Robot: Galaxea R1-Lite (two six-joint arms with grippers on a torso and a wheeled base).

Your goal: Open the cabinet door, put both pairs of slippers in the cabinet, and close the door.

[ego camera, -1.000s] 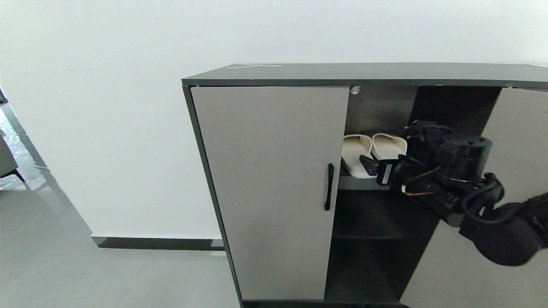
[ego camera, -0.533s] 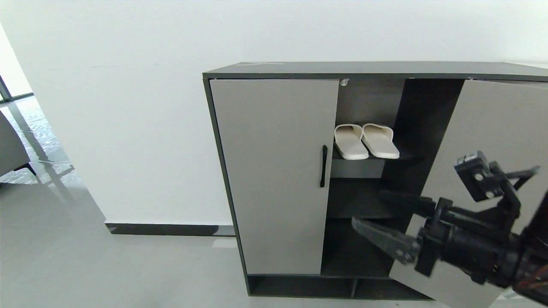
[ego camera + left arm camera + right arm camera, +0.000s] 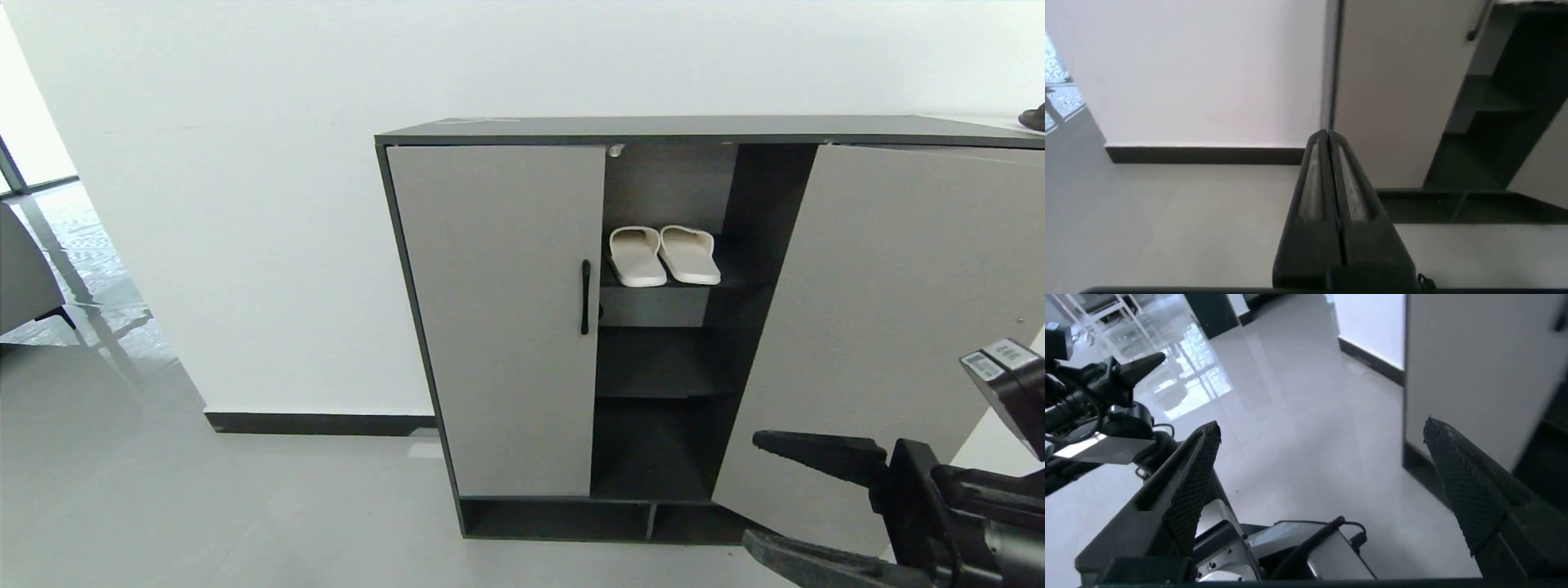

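Slippers [image 3: 663,255], one pair, high inside cabinet [image 3: 653,131]. Right gripper [image 3: 751,490] spread, low before cabinet's open door [image 3: 882,327]: careless swing could bump door. Left gripper [image 3: 1327,143] pressed together.

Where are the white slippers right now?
In the head view, the white slippers sit side by side on the top shelf of the cabinet, just right of its closed left door.
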